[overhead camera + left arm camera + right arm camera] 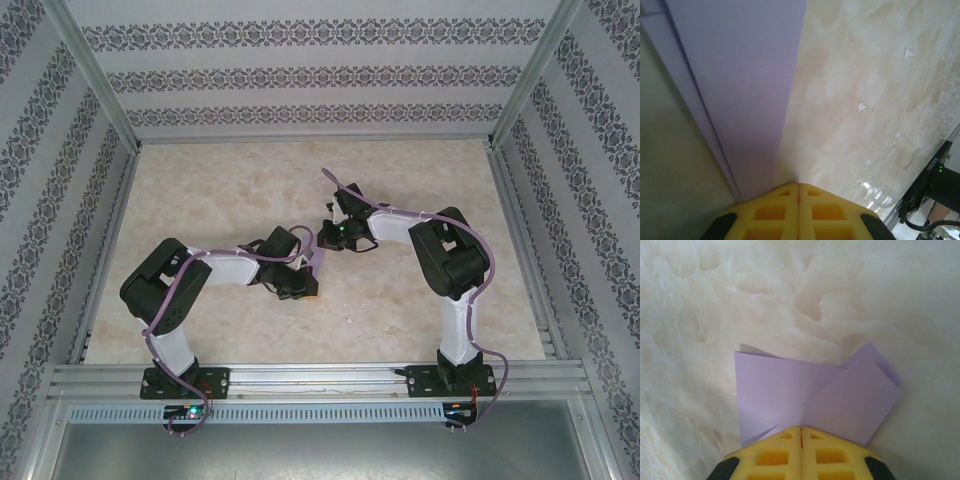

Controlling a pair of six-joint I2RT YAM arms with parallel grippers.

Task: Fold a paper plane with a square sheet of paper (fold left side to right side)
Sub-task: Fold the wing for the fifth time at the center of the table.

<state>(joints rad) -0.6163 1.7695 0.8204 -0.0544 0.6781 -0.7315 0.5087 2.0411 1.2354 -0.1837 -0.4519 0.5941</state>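
The creased lilac square sheet of paper (790,390) lies mid-desk (740,290) between the arms. The left gripper (798,186) and the right gripper (801,429) both have their jaws pressed together, tips over the paper's edge.

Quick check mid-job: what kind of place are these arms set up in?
Probably a lab test booth, not a home: aluminium frame rails around a marble-look tabletop, with patterned wallpaper panels as walls.
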